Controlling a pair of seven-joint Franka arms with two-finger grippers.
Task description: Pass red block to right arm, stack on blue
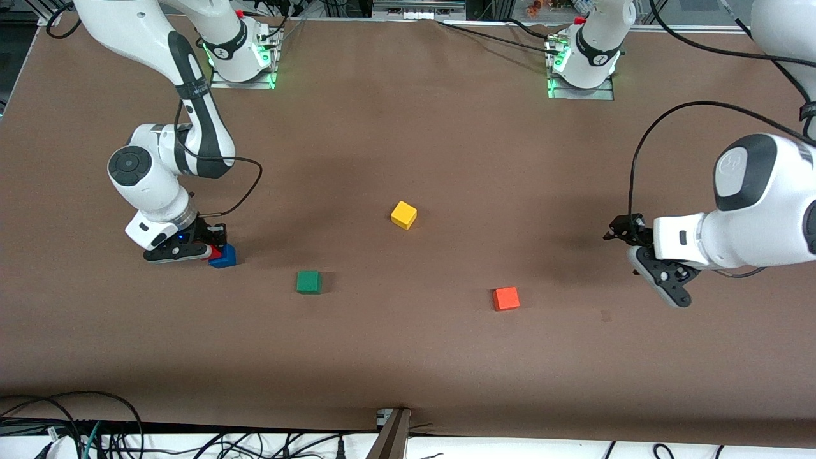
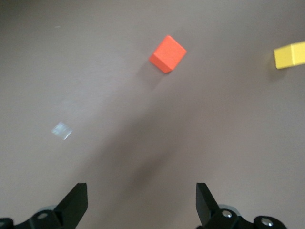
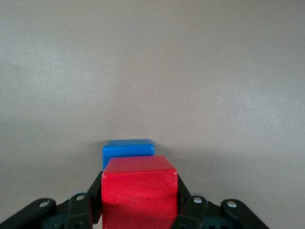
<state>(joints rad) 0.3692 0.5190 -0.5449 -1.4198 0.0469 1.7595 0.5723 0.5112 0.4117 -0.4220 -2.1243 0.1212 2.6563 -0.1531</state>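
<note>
The right gripper (image 1: 213, 250) is clenched on the red block (image 3: 138, 193), low over the blue block (image 1: 225, 256) at the right arm's end of the table (image 1: 408, 357). The left gripper (image 1: 637, 252) moves with fingers spread, the orange block (image 1: 506, 298) at its eight o'clock in the front view.

Out on the brown table (image 1: 408, 127) sits a yellow cube (image 1: 403, 215) near the middle, lying flat and on its own. Nearer the front camera, a green cube (image 1: 308, 282) rests toward the right arm's end, and an orange-red cube (image 1: 505, 298) toward the left arm's end, all three well apart.
</note>
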